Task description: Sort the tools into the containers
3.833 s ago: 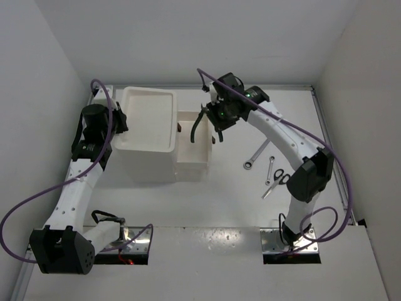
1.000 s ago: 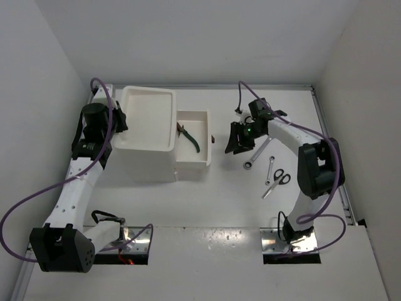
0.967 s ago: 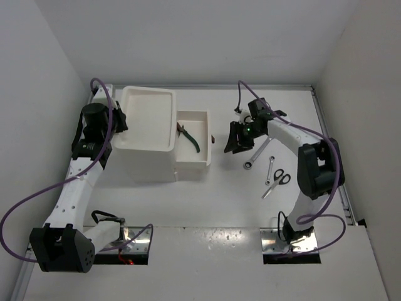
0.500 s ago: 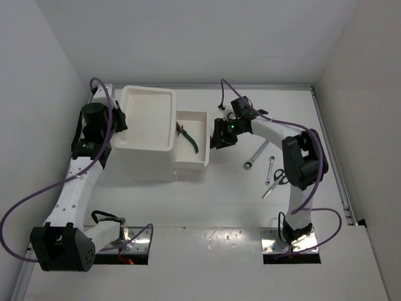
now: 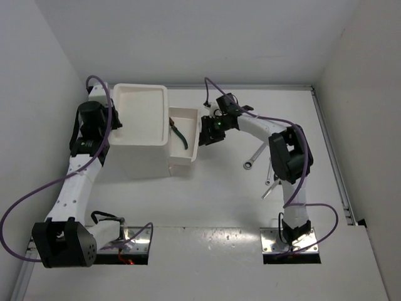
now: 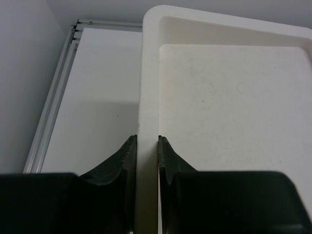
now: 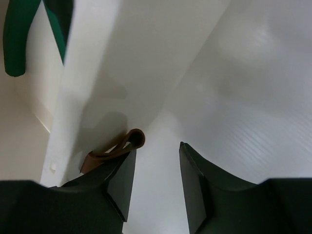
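The white box [image 5: 139,106] with its tray top stands at the left. One drawer [image 5: 191,116] is pulled out, and the green-handled pliers [image 5: 182,137] lie in it. My left gripper [image 5: 108,125] is shut on the tray rim [image 6: 148,87]. My right gripper [image 5: 204,132] is open at the drawer front [image 7: 122,63], its left finger [image 7: 122,170] touching the brown knob [image 7: 127,142]. A green handle [image 7: 14,39] shows over the drawer wall. The longer wrench [image 5: 255,157] lies right of the drawer. The shorter wrench [image 5: 270,168] and the scissors [image 5: 266,192] are partly behind my right arm. The yellow pliers are out of view.
The table's metal edge rail [image 5: 329,150] runs along the right side, and the back wall lies just behind the box. My right arm stretches low over the table between the drawer and the loose tools.
My right gripper dropped the green pliers in the drawer, drew back right, then came left to the drawer front. The box and drawer shifted a little left.
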Robot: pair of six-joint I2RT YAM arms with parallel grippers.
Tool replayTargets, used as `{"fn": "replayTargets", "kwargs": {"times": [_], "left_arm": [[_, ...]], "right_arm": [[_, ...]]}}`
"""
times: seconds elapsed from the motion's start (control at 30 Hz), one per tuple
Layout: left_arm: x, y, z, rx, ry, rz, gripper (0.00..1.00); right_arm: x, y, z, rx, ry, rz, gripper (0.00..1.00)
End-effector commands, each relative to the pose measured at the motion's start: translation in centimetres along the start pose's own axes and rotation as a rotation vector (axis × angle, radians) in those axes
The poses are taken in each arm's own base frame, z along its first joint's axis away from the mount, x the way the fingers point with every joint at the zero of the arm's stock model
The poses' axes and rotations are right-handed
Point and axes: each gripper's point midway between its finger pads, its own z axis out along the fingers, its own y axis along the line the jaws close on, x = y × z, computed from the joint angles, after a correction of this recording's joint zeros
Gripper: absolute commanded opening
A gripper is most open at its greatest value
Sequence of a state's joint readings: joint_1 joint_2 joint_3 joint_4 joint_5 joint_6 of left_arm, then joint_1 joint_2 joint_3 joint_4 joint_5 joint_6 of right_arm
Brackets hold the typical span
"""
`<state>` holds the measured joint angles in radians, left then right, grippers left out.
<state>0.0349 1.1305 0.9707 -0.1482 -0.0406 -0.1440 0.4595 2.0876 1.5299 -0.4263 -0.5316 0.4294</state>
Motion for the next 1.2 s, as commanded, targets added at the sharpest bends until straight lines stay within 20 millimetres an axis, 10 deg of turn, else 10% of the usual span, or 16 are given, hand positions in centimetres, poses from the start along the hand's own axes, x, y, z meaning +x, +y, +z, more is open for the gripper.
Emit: {"fn": "replayTargets", "kwargs": {"times": [0.0,0.37,0.57,0.7,1.17], "left_arm": [[9.0,-2.9,-0.5,0.120,0.314,-0.051,0.00],[10.1,-6.6,-1.0,0.343,0.360,0.093,0.00],[10.6,-8.5,-1.5,0.501,0.409,0.176,0.00],[10.9,-9.0,-1.4,0.539,0.431,0.185,0.00],[12.6,-10.7,-1.8,0.610,0.480,0.225,0.00]], "right_arm": [[-3.1,12.1,1.4,-0.318,-0.090,-0.299,0.44],[-2.6,9.1,3.6,-0.245,-0.093,-0.855,0.43],[-5.0,6.3,1.5,-0.286,-0.231,-1.041,0.43],[-7.5,6.9,-0.1,-0.383,-0.264,-1.073,0.44],[-6.9,10.4,-1.3,-0.530,-0.261,-1.361,0.48]]}}
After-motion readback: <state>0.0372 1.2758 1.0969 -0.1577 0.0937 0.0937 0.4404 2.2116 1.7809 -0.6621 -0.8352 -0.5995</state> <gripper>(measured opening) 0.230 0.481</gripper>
